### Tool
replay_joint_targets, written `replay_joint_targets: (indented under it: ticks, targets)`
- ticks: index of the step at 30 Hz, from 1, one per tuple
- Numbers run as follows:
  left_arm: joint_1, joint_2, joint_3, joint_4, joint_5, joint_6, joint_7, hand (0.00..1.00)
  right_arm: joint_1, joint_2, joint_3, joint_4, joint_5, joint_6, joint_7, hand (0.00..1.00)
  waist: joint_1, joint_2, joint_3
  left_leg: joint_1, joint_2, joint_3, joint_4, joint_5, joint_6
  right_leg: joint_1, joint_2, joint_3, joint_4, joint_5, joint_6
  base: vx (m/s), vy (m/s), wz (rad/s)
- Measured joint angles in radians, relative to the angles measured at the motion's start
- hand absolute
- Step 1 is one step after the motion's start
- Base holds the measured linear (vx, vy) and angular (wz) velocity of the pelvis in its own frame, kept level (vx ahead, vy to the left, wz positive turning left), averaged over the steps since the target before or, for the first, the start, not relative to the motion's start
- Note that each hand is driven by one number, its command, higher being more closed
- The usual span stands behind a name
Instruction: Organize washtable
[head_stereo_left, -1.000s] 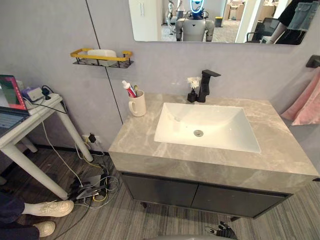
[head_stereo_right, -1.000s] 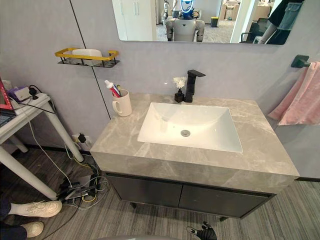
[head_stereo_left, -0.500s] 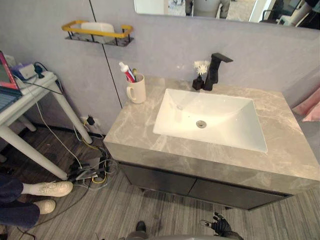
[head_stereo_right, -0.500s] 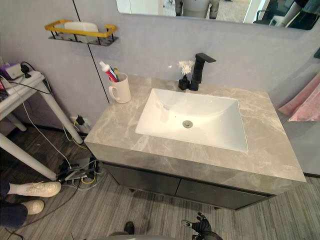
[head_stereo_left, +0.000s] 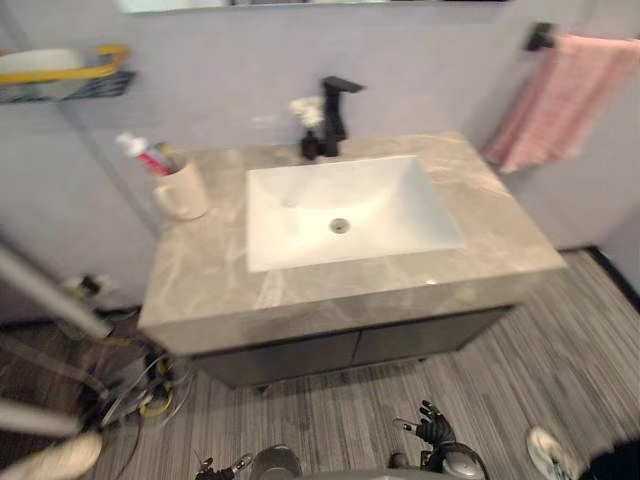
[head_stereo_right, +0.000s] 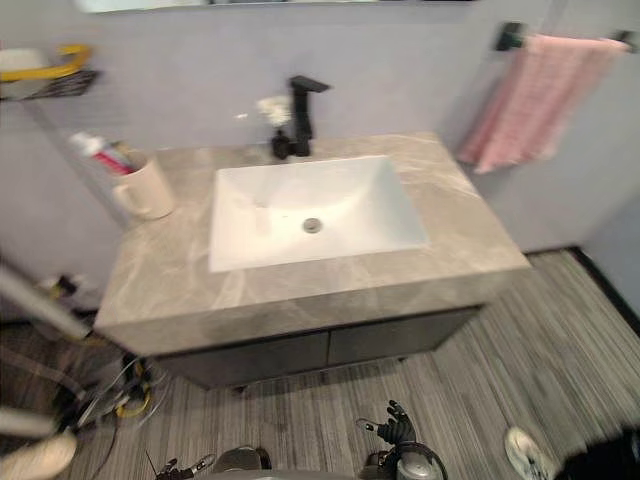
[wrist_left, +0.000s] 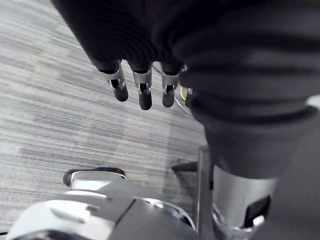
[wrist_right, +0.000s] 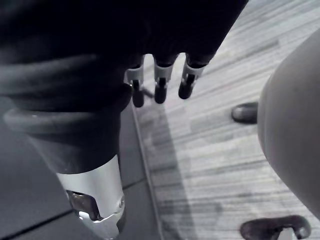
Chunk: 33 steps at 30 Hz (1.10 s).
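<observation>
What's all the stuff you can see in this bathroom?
countertop: one, grey marble, on a dark cabinet
sink: one, white, set in the countertop
faucet: one, black, behind the sink
flower: one, white, in a dark vase beside the faucet
mug: one, cream, countertop's back left, holding a red-and-white tube
shelf: one, yellow and black, left wall
towel: one, pink, hanging at right
cables: a tangle, floor at left
shoes: two, pale, floor
left hand: one, black, silver finger joints, open, empty
right hand: one, same colours, open, empty
</observation>
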Motion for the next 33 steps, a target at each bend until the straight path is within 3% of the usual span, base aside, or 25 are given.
replay_joint_targets:
  ticks: [4, 5, 6, 7, 9, 12, 13, 14, 15, 16, 17, 19, 20, 21, 22, 23, 24, 25, 26, 27, 28, 30, 31, 32, 33]
  targets:
    - [0.012, 0.020, 0.000, 0.016, -0.001, -0.004, -0.002, 0.00, -0.010, 0.000, 0.005, 0.058, -0.051, -0.007, 0.007, 0.00, 0.002, -0.032, -0.016, 0.108, 0.043, 0.199, 0.015, -0.010, -0.017, 0.012, -0.044, -0.347, 0.188, -0.007, -0.051, 0.04, 0.059, -1.80]
    - [0.010, 0.027, -0.001, 0.028, -0.001, -0.006, -0.002, 0.00, -0.022, -0.009, 0.015, 0.089, -0.061, -0.008, 0.009, 0.00, 0.004, -0.041, -0.020, 0.117, 0.030, 0.195, 0.035, -0.013, -0.019, 0.020, -0.034, -0.383, 0.155, -0.021, -0.030, 0.08, -0.045, -2.00]
    - [-0.009, 0.025, -0.003, 0.054, -0.004, -0.002, -0.003, 0.00, -0.045, -0.045, 0.041, 0.132, -0.064, -0.008, 0.016, 0.00, 0.000, -0.031, -0.026, 0.115, 0.025, 0.117, 0.036, -0.014, -0.017, 0.025, 0.007, -0.359, 0.077, 0.012, 0.038, 0.06, -0.076, -1.66]
    - [-0.015, 0.025, -0.005, 0.062, -0.006, -0.004, -0.003, 0.00, -0.049, -0.057, 0.041, 0.142, -0.064, -0.009, 0.017, 0.00, -0.004, -0.018, -0.023, 0.116, 0.028, 0.099, 0.032, -0.014, -0.017, 0.025, 0.029, -0.339, 0.043, 0.028, 0.056, 0.05, -0.094, -1.55]
    - [-0.031, 0.022, -0.016, 0.080, -0.017, -0.004, -0.004, 0.00, -0.053, -0.075, 0.033, 0.161, -0.061, -0.009, 0.016, 0.00, -0.007, 0.000, -0.023, 0.129, 0.052, 0.091, 0.034, -0.014, -0.017, 0.018, 0.090, -0.268, -0.026, 0.062, 0.042, -0.04, -0.061, -1.12]
    - [-0.027, 0.023, -0.009, 0.089, -0.022, -0.003, -0.004, 0.00, -0.058, -0.075, 0.038, 0.170, -0.062, -0.007, 0.016, 0.00, -0.005, -0.005, -0.022, 0.162, 0.128, 0.124, 0.136, -0.010, -0.011, 0.005, 0.169, -0.161, -0.044, 0.050, 0.016, -0.07, -0.123, -1.33]
    - [-0.022, 0.028, 0.002, 0.089, -0.025, -0.002, -0.004, 0.00, -0.061, -0.070, 0.048, 0.183, -0.062, -0.009, 0.016, 0.00, -0.003, -0.011, -0.019, 0.140, 0.164, 0.103, 0.248, 0.018, 0.038, 0.002, 0.196, -0.108, -0.044, 0.043, 0.006, 0.04, -0.195, -1.55]
    - [-0.016, 0.035, 0.010, 0.084, -0.042, -0.004, -0.003, 0.00, -0.074, -0.069, 0.074, 0.202, -0.062, -0.007, 0.014, 0.00, -0.003, -0.027, -0.016, 0.083, 0.180, 0.022, 0.378, 0.085, 0.181, 0.007, 0.224, -0.048, -0.058, 0.045, -0.004, 0.08, -0.172, -1.59]
    - [-0.016, 0.036, 0.017, 0.084, -0.042, -0.004, -0.003, 0.00, -0.077, -0.069, 0.084, 0.207, -0.062, -0.007, 0.014, 0.00, -0.004, -0.035, -0.015, 0.040, 0.176, -0.039, 0.444, 0.085, 0.191, 0.018, 0.232, -0.011, -0.068, 0.048, -0.010, 0.13, -0.094, -1.59]
    - [-0.020, 0.027, 0.022, 0.083, -0.042, -0.002, 0.000, 0.00, -0.091, -0.074, 0.083, 0.209, -0.061, -0.005, 0.013, 0.00, -0.003, -0.040, -0.009, -0.016, 0.119, -0.164, 0.514, 0.025, 0.130, 0.021, 0.263, 0.063, -0.078, 0.058, -0.021, 0.16, -0.007, -1.63]
    - [-0.020, 0.024, 0.020, 0.075, -0.042, -0.002, 0.000, 0.00, -0.092, -0.086, 0.078, 0.213, -0.060, -0.005, 0.010, 0.00, -0.001, -0.021, 0.002, -0.039, 0.057, -0.244, 0.510, -0.023, 0.073, 0.029, 0.279, 0.106, -0.078, 0.061, -0.025, 0.19, 0.032, -1.76]
    - [-0.023, 0.012, -0.005, 0.068, -0.044, -0.002, 0.001, 0.00, -0.105, -0.092, 0.066, 0.212, -0.059, -0.006, 0.011, 0.00, -0.008, -0.010, 0.016, -0.066, -0.032, -0.324, 0.466, -0.061, 0.033, 0.045, 0.301, 0.170, -0.077, 0.066, -0.020, 0.14, 0.063, -1.42]
    - [-0.026, 0.014, -0.025, 0.065, -0.044, -0.003, 0.000, 0.00, -0.104, -0.094, 0.063, 0.215, -0.061, -0.005, 0.011, 0.00, -0.010, -0.005, 0.017, -0.076, -0.139, -0.446, 0.335, -0.085, -0.014, 0.054, 0.315, 0.243, -0.077, 0.069, -0.013, 0.10, 0.079, -1.28]
    - [-0.026, 0.013, -0.030, 0.061, -0.044, -0.004, 0.001, 0.00, -0.100, -0.094, 0.063, 0.217, -0.061, -0.004, 0.011, 0.00, -0.009, -0.002, 0.016, -0.076, -0.177, -0.503, 0.266, -0.091, -0.025, 0.055, 0.320, 0.273, -0.078, 0.068, -0.010, 0.11, 0.114, -1.70]
    - [-0.025, 0.015, -0.044, 0.059, -0.042, -0.005, 0.000, 0.00, -0.103, -0.093, 0.058, 0.215, -0.061, -0.006, 0.012, 0.00, -0.009, 0.004, 0.019, -0.076, -0.223, -0.595, 0.142, -0.075, -0.023, 0.055, 0.336, 0.349, -0.082, 0.070, -0.003, 0.17, 0.161, -1.84]
    - [-0.020, 0.023, -0.048, 0.059, -0.040, -0.005, -0.001, 0.00, -0.102, -0.080, 0.049, 0.217, -0.062, -0.006, 0.011, 0.00, -0.004, -0.012, 0.010, -0.046, -0.240, -0.595, 0.104, -0.066, -0.014, 0.055, 0.337, 0.439, -0.104, 0.077, 0.011, 0.20, 0.169, -1.99]
    - [-0.021, 0.029, -0.046, 0.060, -0.038, -0.006, -0.001, 0.00, -0.095, -0.064, 0.027, 0.213, -0.062, -0.006, 0.012, 0.00, -0.016, -0.005, 0.002, -0.025, -0.253, -0.586, 0.069, -0.066, -0.012, 0.052, 0.336, 0.508, -0.133, 0.092, 0.030, 0.21, 0.156, -1.57]
    - [-0.027, 0.030, -0.042, 0.062, -0.037, -0.009, -0.001, 0.00, -0.095, -0.055, 0.011, 0.207, -0.062, -0.006, 0.011, 0.00, -0.030, -0.009, -0.002, -0.020, -0.254, -0.566, 0.057, -0.063, -0.008, 0.050, 0.336, 0.553, -0.153, 0.106, 0.045, 0.15, 0.160, -1.50]
    - [-0.031, 0.032, -0.037, 0.066, -0.036, -0.012, -0.001, 0.00, -0.102, -0.051, -0.005, 0.208, -0.067, -0.003, 0.012, 0.00, -0.036, -0.015, 0.000, -0.012, -0.229, -0.446, 0.044, -0.061, 0.018, 0.033, 0.346, 0.630, -0.169, 0.145, 0.079, 0.11, 0.227, -2.22]
    - [-0.028, 0.027, -0.021, 0.067, -0.033, -0.011, -0.001, 0.00, -0.106, -0.046, -0.006, 0.198, -0.084, 0.000, 0.019, 0.00, -0.032, -0.005, 0.005, 0.018, -0.211, -0.327, 0.034, -0.074, 0.042, 0.017, 0.331, 0.635, -0.173, 0.154, 0.053, 0.06, 0.232, -2.49]
    - [-0.027, 0.022, -0.007, 0.069, -0.030, -0.008, 0.000, 0.00, -0.101, -0.042, -0.009, 0.182, -0.090, 0.000, 0.019, 0.00, -0.038, -0.008, 0.003, 0.039, -0.207, -0.277, 0.036, -0.084, 0.056, 0.013, 0.326, 0.626, -0.167, 0.185, 0.050, -0.01, 0.236, -2.78]
    - [-0.039, 0.010, -0.001, 0.088, 0.000, -0.007, -0.003, 0.00, -0.086, -0.030, -0.009, 0.151, -0.093, -0.005, 0.016, 0.00, -0.048, 0.012, 0.000, 0.025, -0.211, -0.228, 0.121, -0.070, 0.103, -0.020, 0.388, 0.775, -0.142, 0.293, 0.055, -0.03, 0.259, -2.89]
    - [-0.047, 0.010, -0.001, 0.089, 0.002, -0.012, -0.003, 0.00, -0.086, -0.027, -0.008, 0.144, -0.093, -0.005, 0.015, 0.00, -0.043, 0.009, 0.004, 0.004, -0.210, -0.233, 0.146, -0.076, 0.126, -0.035, 0.401, 0.794, -0.149, 0.346, 0.066, -0.14, 0.233, -3.59]
    - [-0.048, -0.002, 0.016, 0.089, 0.002, -0.021, -0.003, 0.00, -0.101, -0.025, -0.009, 0.142, -0.093, -0.002, 0.015, 0.00, -0.012, 0.036, -0.004, 0.004, -0.218, -0.309, 0.056, -0.092, 0.161, -0.040, 0.435, 0.797, -0.212, 0.458, 0.035, -0.19, 0.146, -3.08]
    - [-0.045, -0.009, 0.031, 0.091, 0.003, -0.026, -0.004, 0.00, -0.104, -0.024, -0.016, 0.138, -0.093, 0.000, 0.016, 0.00, -0.005, 0.054, 0.001, 0.020, -0.201, -0.304, 0.000, -0.077, 0.162, -0.044, 0.440, 0.705, -0.194, 0.404, -0.042, -0.20, 0.169, -3.76]
